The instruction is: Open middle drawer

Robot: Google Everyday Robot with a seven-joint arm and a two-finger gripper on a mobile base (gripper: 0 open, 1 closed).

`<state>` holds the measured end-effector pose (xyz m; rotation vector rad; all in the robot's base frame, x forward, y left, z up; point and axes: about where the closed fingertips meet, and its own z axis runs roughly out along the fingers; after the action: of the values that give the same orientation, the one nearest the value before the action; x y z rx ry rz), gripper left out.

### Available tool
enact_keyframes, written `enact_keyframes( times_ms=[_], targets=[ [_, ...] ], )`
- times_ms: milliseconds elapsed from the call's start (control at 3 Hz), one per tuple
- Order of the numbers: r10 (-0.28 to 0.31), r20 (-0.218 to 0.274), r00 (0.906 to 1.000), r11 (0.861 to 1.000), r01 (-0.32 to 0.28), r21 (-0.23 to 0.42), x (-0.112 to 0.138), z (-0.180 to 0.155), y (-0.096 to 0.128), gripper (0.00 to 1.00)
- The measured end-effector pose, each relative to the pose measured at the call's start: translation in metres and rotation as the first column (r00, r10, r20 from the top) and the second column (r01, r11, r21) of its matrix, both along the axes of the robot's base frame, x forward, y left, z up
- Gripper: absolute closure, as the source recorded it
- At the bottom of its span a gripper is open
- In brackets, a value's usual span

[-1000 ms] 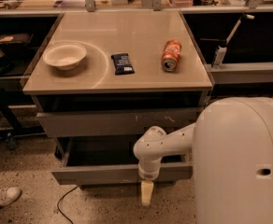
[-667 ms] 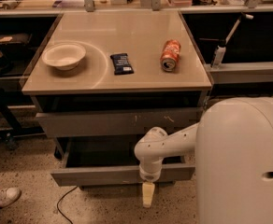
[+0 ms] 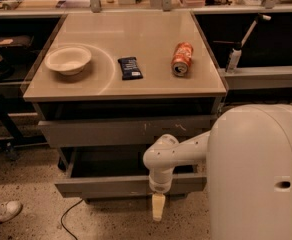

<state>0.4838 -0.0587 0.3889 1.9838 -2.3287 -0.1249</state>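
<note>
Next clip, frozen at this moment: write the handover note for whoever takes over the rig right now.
Pincer: points down, in front of the middle drawer's front and hanging below its lower edge, slightly right of centre. Whether it touches the front cannot be told.
Middle drawer: pulled out beneath the scuffed upper drawer, with its inside showing.
Table: holds a bowl, a dark snack bar and a can lying on its side.
Done: the middle drawer looks open.
Left: probably only to check that it is out far enough, then draw the arm clear.
</note>
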Motion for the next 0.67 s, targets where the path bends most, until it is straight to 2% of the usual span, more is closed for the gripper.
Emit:
enact_keyframes(
  times_ms=[333,667],
  targets=[
    [-0.015,-0.033,0.9993,1.0,0.014,-0.006,-0.0131,-0.0005,-0.0059,0.0],
    [-0.015,-0.033,0.9993,1.0,0.014,-0.006,-0.0138,0.0015,-0.0038,0.0]
  ],
)
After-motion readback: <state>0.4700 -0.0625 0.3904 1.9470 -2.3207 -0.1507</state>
